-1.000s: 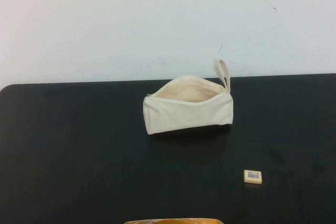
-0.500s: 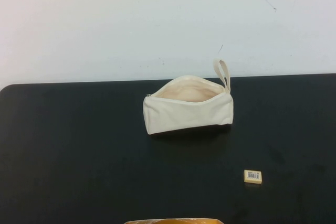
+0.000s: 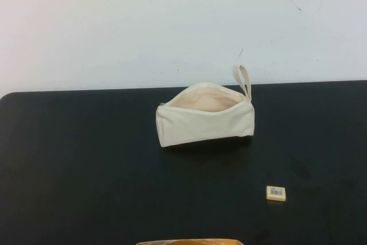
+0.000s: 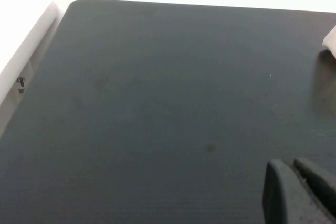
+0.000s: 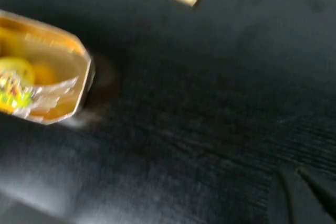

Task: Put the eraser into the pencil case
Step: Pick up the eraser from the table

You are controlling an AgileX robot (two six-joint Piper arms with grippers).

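At the near edge of the black tabletop [image 3: 86,170] sits an orange packet [image 3: 189,242]. Both hands are well above the tabletop, out of the high view: the left hand [image 4: 302,192] and the right hand [image 5: 304,195] each show only dark finger parts, so I cannot tell their spread. Farther right lies the eraser [image 3: 276,193], label up. Beyond stands the pencil case [image 3: 205,120], unzipped, its loop at the right end.

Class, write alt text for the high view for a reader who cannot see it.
A cream pencil case, zip open, stands mid-table on a black table; a small tan eraser lies apart, nearer the camera to its right. Neither gripper appears.
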